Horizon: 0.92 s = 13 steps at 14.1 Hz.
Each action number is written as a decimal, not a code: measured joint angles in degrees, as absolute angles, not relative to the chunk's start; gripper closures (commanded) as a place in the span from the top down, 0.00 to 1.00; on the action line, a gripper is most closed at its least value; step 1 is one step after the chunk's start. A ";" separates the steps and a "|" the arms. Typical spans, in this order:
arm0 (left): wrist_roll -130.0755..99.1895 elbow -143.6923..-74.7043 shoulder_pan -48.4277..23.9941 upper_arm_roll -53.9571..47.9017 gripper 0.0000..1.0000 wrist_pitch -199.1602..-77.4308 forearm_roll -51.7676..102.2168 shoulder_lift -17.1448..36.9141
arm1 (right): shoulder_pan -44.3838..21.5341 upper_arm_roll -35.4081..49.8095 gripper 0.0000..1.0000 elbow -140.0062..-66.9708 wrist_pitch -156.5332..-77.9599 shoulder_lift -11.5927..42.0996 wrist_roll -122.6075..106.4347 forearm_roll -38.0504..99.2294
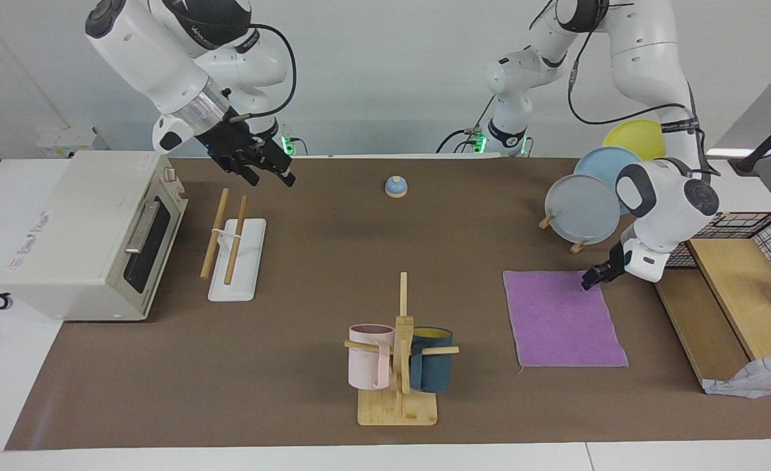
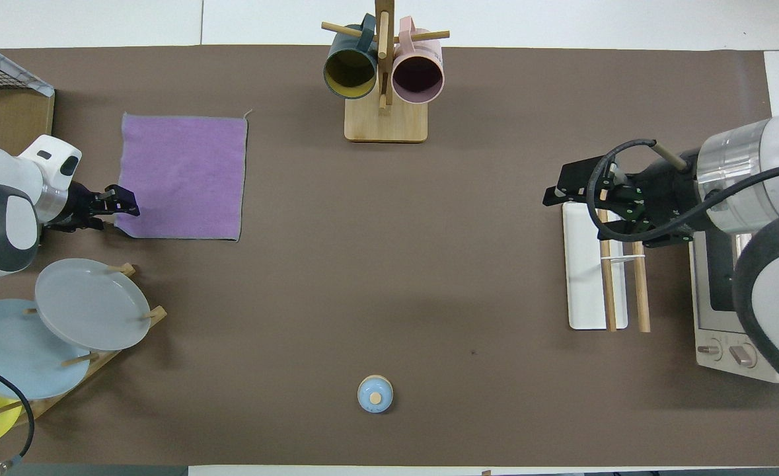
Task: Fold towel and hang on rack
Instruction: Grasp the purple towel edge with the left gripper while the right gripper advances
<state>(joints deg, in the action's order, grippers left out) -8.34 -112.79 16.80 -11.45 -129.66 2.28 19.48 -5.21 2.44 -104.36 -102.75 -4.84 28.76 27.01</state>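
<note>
Overhead view shows the towel (image 2: pixel 181 175) lying flat and unfolded on the table (image 2: pixel 389 264), purple face up, toward the left arm's end. The left tool (image 2: pixel 119 201) is low at the towel's corner nearest the robots; its fingers are parted, not pinching the cloth. The rack (image 1: pixel 233 247) stands well apart at the right arm's end, its two wooden rods bare, just beside a white toaster oven (image 1: pixel 91 235). The right tool (image 1: pixel 269 171) hangs in the air over the rack's end farther from the robots, holding nothing; how far it is open I cannot tell. Farther from the robots, mid-table, a bamboo mug tree (image 1: pixel 399 366) carries a pink mug (image 1: pixel 369 356) and a dark teal mug (image 1: pixel 432 360). Dark lettering on the right arm's casing is too small to read.
</note>
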 measured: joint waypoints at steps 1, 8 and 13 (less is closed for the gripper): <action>-8.83 -112.87 16.80 -11.54 0.55 -129.60 2.28 19.47 | -5.80 2.41 1.00 -106.35 -104.24 -5.73 30.85 28.12; -9.37 -113.23 16.95 -11.33 0.00 -128.43 2.34 19.04 | -11.30 2.51 1.00 -111.31 -114.91 -7.17 43.86 39.06; -9.42 -113.16 16.82 -11.69 0.00 -128.11 2.40 19.01 | -17.46 2.56 1.00 -114.47 -124.94 -6.75 49.59 41.06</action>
